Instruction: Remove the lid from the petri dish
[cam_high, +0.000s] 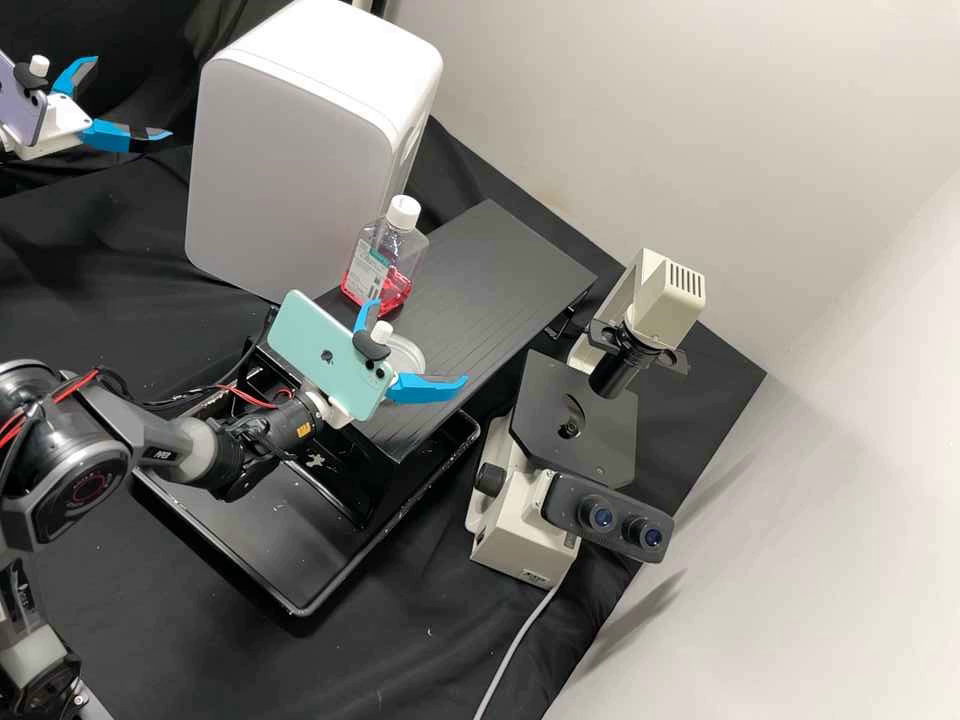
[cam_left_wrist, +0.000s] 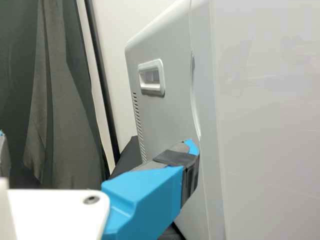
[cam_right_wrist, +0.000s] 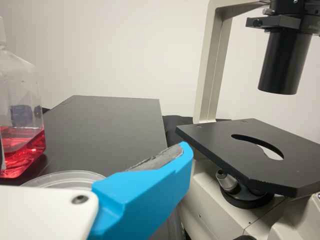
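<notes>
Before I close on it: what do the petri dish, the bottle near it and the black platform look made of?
Petri dish: clear and glossy, plastic or glass, I cannot tell which. Bottle: clear, likely plastic; the red liquid shows through its walls. Platform: matt black sheet with fine parallel lines, metal or plastic, unclear.

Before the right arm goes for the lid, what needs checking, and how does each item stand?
1. Right gripper open: ok.
2. Clear round plastic petri dish resting flat on the black raised platform: ok.
3. Right gripper lined up around the dish: cannot tell.
4. Clear flask of red liquid upright, apart from the dish: ok.
5. Left gripper away, beside the white rounded box: ok.
</notes>
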